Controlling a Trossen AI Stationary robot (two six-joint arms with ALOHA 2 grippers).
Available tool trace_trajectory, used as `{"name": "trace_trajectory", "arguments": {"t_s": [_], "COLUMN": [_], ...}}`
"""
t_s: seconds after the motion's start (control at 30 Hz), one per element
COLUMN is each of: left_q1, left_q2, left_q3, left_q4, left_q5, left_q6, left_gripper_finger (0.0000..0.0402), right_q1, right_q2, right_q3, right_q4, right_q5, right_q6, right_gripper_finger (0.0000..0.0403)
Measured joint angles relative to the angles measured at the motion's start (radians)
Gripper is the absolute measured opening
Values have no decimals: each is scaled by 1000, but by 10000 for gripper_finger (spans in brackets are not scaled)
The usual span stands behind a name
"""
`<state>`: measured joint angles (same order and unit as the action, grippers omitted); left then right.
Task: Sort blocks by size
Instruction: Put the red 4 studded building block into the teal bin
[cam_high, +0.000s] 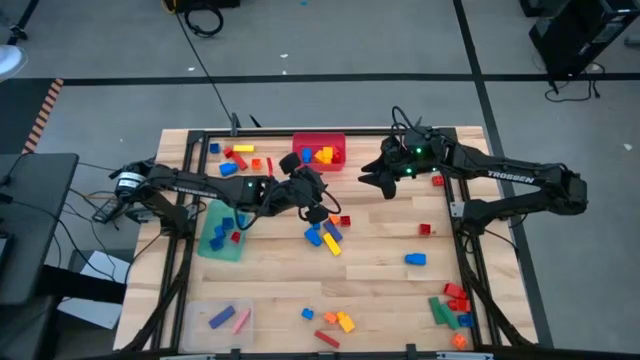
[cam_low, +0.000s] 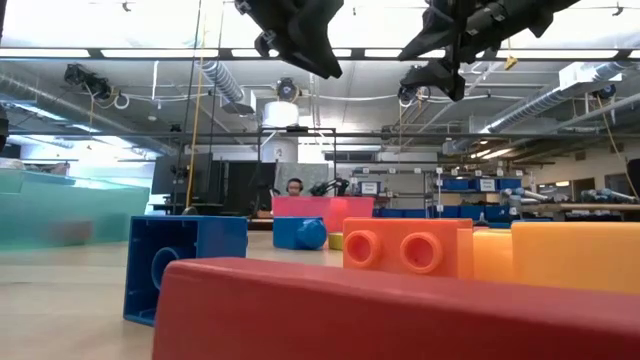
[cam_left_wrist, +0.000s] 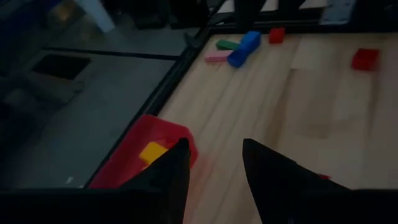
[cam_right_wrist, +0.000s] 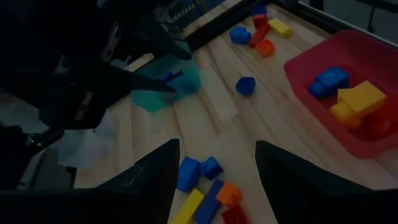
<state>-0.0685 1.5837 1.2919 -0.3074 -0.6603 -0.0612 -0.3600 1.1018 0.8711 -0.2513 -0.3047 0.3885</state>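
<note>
While both arms hang raised, left gripper poised beside red bin, fingers parted, gripping nothing. Right gripper spread, empty, facing blue-yellow cluster. Blocks scattered mid-table, unsorted; sized bins wait.

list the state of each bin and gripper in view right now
red bin: upright on the table's far edge, holds yellow and blue blocks
green bin: on the table's left side, holds a few blue and red blocks
clear bin: at the near left corner, holds a blue and a pink block
left gripper: open, empty, raised beside the red bin
right gripper: open, empty, raised above the table
</note>
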Motion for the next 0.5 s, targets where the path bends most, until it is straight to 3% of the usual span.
{"name": "trace_trajectory", "arguments": {"t_s": [0.1, 0.23, 0.5], "left_q1": [0, 0, 0], "left_q2": [0, 0, 0], "left_q3": [0, 0, 0], "left_q4": [4, 5, 4], "left_q5": [26, 32, 34], "left_q6": [0, 0, -49], "left_gripper_finger": [155, 155, 155], "right_q1": [19, 86, 243], "right_q2": [15, 60, 248], "right_q3": [0, 0, 0], "right_q4": [-8, -48, -56], "right_q5": [1, 18, 198], "right_q6": [-72, -287, -417], "right_gripper_finger": [225, 224, 232]}}
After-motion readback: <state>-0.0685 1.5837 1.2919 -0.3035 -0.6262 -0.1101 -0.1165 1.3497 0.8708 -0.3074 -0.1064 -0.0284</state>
